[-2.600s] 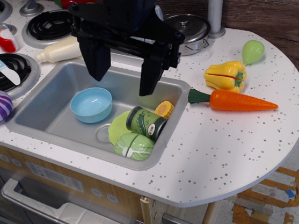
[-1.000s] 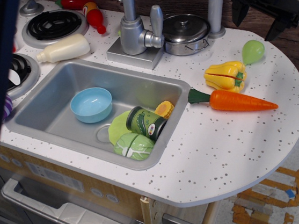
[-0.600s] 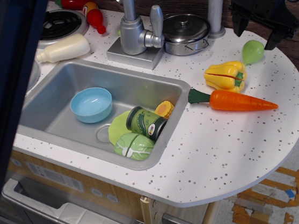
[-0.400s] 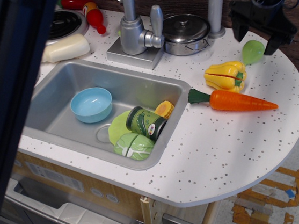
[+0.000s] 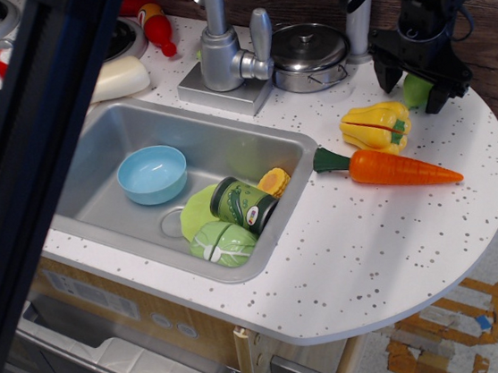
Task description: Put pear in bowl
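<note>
The claw [image 5: 411, 87] stands spread wide over the pear [image 5: 415, 91] at the counter [image 5: 398, 232]'s far right edge, one finger on each side, gripping nothing yet. A clean pick likely means closing squarely on the pear's round belly, clear of the yellow pepper [image 5: 375, 127] just beside it, before carrying it to the bowl [image 5: 151, 174] in the sink [image 5: 253, 141].

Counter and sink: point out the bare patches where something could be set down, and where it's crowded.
The speckled counter is bare in front of the carrot, out to the rounded edge. In the sink, the floor behind the bowl is bare. It is crowded at the sink's front right, around the can, and near the yellow pepper, where the gripper straddles the pear.
</note>
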